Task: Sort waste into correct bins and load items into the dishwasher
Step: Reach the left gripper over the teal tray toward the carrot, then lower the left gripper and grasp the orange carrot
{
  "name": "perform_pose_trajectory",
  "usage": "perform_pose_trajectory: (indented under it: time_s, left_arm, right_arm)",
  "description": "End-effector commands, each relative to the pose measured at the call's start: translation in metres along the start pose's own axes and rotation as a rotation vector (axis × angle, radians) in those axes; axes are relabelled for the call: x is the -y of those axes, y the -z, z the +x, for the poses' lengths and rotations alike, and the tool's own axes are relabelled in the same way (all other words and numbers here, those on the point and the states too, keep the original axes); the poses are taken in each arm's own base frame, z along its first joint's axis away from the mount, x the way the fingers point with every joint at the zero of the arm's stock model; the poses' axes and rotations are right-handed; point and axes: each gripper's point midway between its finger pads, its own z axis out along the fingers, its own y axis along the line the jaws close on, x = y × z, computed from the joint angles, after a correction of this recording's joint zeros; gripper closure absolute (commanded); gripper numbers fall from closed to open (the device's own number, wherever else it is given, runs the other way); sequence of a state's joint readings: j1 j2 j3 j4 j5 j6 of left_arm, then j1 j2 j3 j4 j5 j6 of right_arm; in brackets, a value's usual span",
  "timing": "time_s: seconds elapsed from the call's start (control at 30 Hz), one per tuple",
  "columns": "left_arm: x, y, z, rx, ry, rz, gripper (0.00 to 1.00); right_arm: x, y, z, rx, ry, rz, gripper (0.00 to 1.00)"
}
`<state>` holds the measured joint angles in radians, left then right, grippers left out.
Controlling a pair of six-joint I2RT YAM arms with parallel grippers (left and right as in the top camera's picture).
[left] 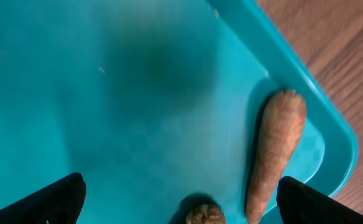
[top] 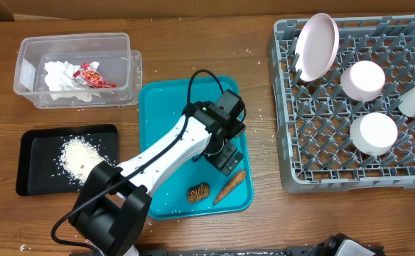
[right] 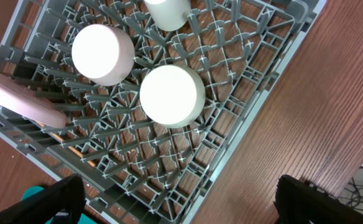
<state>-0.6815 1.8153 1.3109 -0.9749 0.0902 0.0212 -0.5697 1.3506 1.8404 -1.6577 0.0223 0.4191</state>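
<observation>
My left gripper (top: 226, 158) (left: 181, 208) hangs open low over the teal tray (top: 151, 135) (left: 138, 93). An orange-brown carrot piece (top: 230, 187) (left: 275, 149) lies just inside its right finger (left: 312, 199). A brown ridged lump (top: 198, 192) (left: 205, 215) sits between the jaws, at the frame's bottom edge. The clear tub (top: 30, 50) holds a crumpled napkin (top: 62, 77) and a red-and-white wrapper (top: 90, 73). Rice (top: 76, 156) lies in the black tray (top: 37, 142). The grey rack (top: 328, 171) (right: 231, 137) carries a plate (top: 317, 46) (right: 20, 99) and three cups (top: 373, 134) (right: 172, 94). My right gripper (right: 181, 202) is open above the rack's corner, holding nothing.
The left arm (top: 165, 153) stretches diagonally across the teal tray from the table's front edge. Bare wooden table (top: 264, 142) separates the teal tray from the rack. Loose grains dot the wood near the tub. The right arm's base (top: 349, 247) shows at the bottom edge.
</observation>
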Motion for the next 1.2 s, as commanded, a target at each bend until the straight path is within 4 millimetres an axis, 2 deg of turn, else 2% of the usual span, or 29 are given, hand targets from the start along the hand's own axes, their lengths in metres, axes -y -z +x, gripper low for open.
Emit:
perform_pose_trajectory:
  time_s: [0.0, 0.23, 0.4, 0.63, 0.8, 1.17]
  left_arm:
    - [0.014, -0.008, 0.006, -0.022, -0.084, 0.025, 0.00]
    - [0.027, -0.010, 0.006, -0.023, -0.189, -0.091, 0.01]
    - [0.033, -0.011, 0.007, -0.024, -0.201, -0.082, 0.02]
    - [0.031, -0.014, 0.002, -0.014, -0.269, -0.095, 0.02]
    - [0.022, -0.028, -0.008, -0.003, -0.302, -0.147, 0.00]
    - [0.034, -0.045, 0.019, -0.110, -0.299, -0.046, 0.02]
  right_arm:
    - [-0.002, 0.005, -0.004, 0.022, -0.012, -0.015, 0.00]
    - [-0.002, 0.005, -0.004, 0.023, -0.012, -0.015, 0.00]
    - [-0.002, 0.006, -0.004, 0.023, -0.012, -0.015, 0.00]
    - [-0.002, 0.005, -0.004, 0.023, -0.012, -0.015, 0.00]
    - [-0.002, 0.005, -0.004, 0.022, -0.012, -0.015, 0.00]
    - [-0.002, 0.005, -0.004, 0.022, -0.012, -0.015, 0.00]
